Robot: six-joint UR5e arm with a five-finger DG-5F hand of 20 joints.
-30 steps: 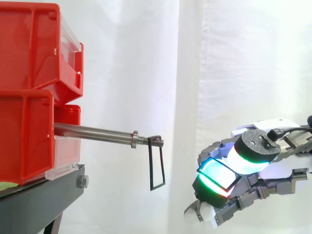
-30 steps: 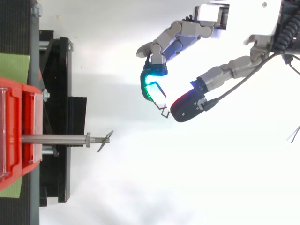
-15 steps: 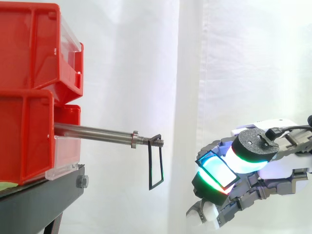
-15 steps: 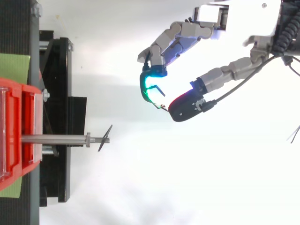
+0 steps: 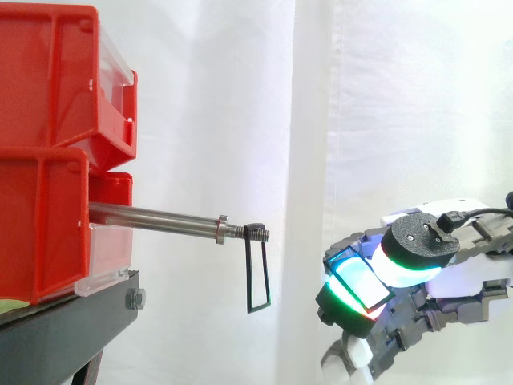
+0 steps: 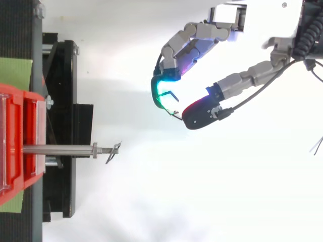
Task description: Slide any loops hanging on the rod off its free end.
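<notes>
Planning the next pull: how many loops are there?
2. One loop hangs at the rod's threaded tip; the other loop is pinched in the hand's fingers. None seems hidden.

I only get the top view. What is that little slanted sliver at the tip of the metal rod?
Observer: From the side it is a black rectangular loop, hanging straight down off the threaded free end of the rod.
Operator: Is the hand level with the rod?
Observer: No. The side view shows it lower than the rod, to the right of that loop and apart from it.
Operator: And the thin wire between its fingers?
Observer: That is a second loop, the same black rectangle, pinched flat against the glowing pads.
</notes>
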